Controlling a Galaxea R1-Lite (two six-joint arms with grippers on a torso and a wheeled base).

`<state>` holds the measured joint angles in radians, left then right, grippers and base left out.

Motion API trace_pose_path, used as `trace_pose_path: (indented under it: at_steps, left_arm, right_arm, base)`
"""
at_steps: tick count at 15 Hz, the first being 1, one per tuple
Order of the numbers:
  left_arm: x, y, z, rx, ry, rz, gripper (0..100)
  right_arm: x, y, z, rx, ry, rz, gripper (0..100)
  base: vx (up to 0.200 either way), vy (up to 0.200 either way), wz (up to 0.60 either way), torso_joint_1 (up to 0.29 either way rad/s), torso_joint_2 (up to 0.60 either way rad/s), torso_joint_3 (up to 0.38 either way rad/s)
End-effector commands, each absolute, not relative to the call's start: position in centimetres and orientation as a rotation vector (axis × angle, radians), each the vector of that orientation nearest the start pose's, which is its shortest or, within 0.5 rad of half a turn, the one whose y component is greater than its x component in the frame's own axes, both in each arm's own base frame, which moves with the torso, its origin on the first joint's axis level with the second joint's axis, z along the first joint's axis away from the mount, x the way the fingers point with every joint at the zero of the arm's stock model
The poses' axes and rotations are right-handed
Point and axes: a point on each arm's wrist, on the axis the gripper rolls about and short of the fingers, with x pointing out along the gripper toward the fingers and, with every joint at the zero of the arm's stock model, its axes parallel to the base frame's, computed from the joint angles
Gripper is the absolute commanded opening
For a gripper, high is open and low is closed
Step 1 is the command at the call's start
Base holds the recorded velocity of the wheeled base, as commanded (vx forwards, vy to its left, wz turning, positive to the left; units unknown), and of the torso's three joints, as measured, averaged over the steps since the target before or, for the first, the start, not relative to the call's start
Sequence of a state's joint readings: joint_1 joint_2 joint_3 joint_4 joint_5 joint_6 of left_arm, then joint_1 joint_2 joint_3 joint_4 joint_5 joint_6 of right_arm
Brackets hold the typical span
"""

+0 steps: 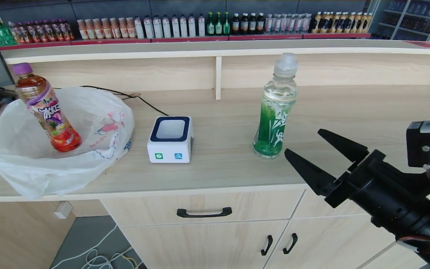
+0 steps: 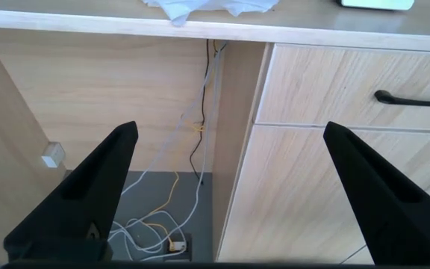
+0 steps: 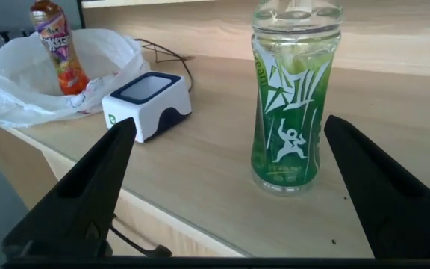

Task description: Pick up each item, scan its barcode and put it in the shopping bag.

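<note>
My right pincer (image 1: 304, 141) is spread and empty, just beside the upright green bottle (image 1: 274, 112) on the counter (image 1: 349, 112). Beyond it sit the white scanner (image 1: 170, 139), then the shopping bag (image 1: 99, 112) with a tilted iced-tea bottle (image 1: 47, 108) inside. My left pincer (image 2: 230, 128), also spread, hangs before the cabinet (image 2: 334, 97).

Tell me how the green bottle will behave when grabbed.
The green bottle looks nearly full, so probably heavy for its size. Tall and narrow, it would likely tip if pushed up high. Its smooth plastic may slip in the right claw.
</note>
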<state>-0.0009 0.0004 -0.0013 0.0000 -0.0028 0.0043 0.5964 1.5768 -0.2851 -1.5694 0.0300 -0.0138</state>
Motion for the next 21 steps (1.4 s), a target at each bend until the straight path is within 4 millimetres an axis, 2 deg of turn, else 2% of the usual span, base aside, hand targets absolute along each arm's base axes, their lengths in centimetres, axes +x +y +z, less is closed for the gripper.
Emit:
trace_pose_path:
  at_steps: [1, 9, 16, 21]
  left_arm:
    - [-2.3, 0.0, 7.6, 0.005, -0.002, -0.003, 100]
    - [-2.3, 0.0, 7.6, 0.005, -0.002, -0.003, 100]
    - [-2.3, 0.0, 7.6, 0.005, -0.002, -0.003, 100]
    - [-2.3, 0.0, 7.6, 0.003, -0.002, -0.003, 100]
  right_arm:
    - [19.3, 12.9, 17.5, 0.046, -0.255, 0.601, 100]
    - [23.8, 15.7, 18.5, 0.038, -0.319, 0.392, 100]
    - [26.0, 17.4, 17.5, 0.036, -0.310, 0.383, 100]
    - [27.5, 18.3, 17.6, 0.053, -0.331, 0.344, 100]
  base:
    - [0.000, 0.000, 0.00, 0.000, 0.00, 0.000]
    - [0.000, 0.000, 0.00, 0.000, 0.00, 0.000]
    - [0.000, 0.000, 0.00, 0.000, 0.00, 0.000]
    - [0.000, 0.000, 0.00, 0.000, 0.00, 0.000]
